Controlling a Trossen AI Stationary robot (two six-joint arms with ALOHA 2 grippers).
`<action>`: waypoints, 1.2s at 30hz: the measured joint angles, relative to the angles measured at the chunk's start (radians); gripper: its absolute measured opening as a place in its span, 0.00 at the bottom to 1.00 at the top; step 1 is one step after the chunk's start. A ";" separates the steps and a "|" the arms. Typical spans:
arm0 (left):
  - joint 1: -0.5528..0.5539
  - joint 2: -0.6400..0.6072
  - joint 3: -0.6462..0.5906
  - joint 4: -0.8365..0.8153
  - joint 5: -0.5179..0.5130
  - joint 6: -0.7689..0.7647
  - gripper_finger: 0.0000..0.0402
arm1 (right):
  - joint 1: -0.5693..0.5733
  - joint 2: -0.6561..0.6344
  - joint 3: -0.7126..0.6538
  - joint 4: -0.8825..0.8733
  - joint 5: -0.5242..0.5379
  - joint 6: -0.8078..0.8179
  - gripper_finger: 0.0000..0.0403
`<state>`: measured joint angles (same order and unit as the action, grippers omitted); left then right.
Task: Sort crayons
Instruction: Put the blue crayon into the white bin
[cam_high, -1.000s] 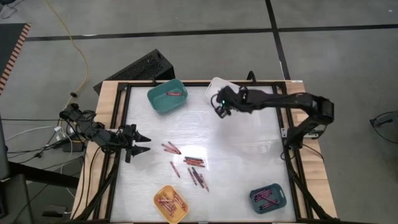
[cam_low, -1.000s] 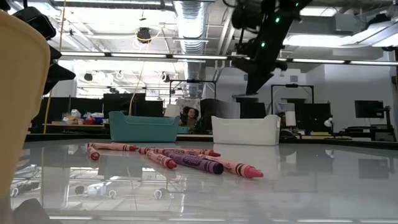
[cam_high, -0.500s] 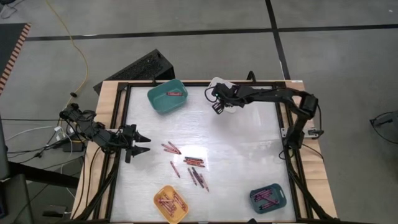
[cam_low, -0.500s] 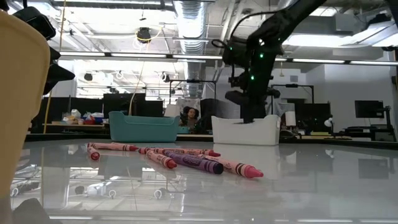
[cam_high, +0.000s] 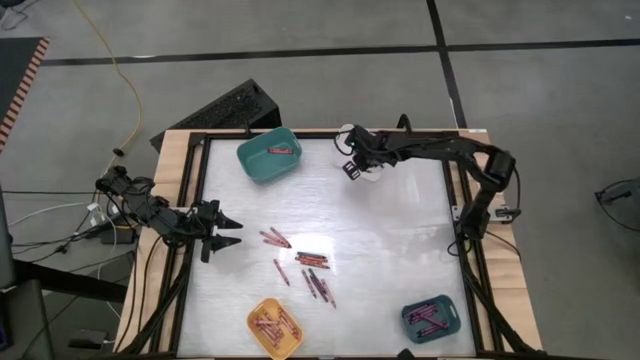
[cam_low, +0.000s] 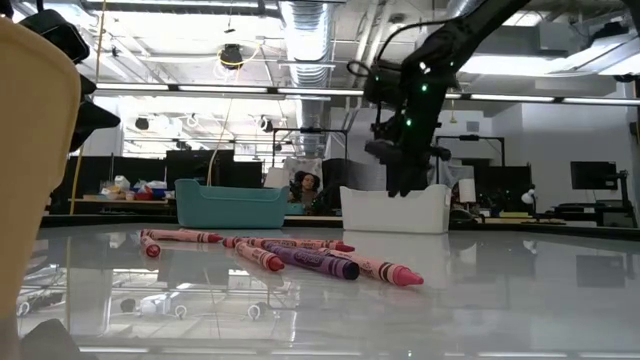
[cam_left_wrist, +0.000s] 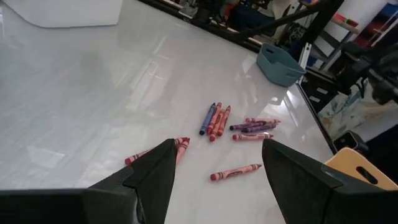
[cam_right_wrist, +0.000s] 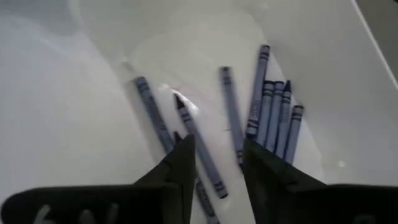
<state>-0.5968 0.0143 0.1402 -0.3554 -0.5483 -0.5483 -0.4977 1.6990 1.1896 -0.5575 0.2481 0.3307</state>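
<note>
The right end effector (cam_high: 352, 168) hangs parted over the white bin (cam_low: 394, 209), releasing a blue crayon (cam_right_wrist: 198, 146) among matching blues; the left end effector (cam_high: 228, 232) waits, spread, beside the loose crayons (cam_high: 305, 266).

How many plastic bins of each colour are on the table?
Teal plastic bins: 2, a bigger one and a smaller, darker one
White plastic bin: 1
Yellow plastic bin: 1
Total: 4 bins

Right pincer (cam_high: 352, 168) over white bin (cam_high: 346, 133), loose crayons (cam_high: 301, 265) mid-table (cam_high: 400, 240)
</note>
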 joint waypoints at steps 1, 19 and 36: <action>0.000 0.000 0.000 0.000 0.000 -0.004 0.57 | 0.008 -0.013 0.000 -0.001 -0.005 -0.004 0.32; 0.000 0.000 0.000 0.009 -0.015 -0.013 0.57 | 0.575 -0.162 0.002 0.293 -0.107 -0.094 0.30; 0.000 0.003 0.000 0.001 -0.008 -0.024 0.57 | 0.802 0.177 -0.001 0.571 0.095 -0.096 0.30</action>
<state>-0.5968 0.0178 0.1406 -0.3542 -0.5560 -0.5724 0.3048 1.8761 1.1891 0.0130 0.3435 0.2348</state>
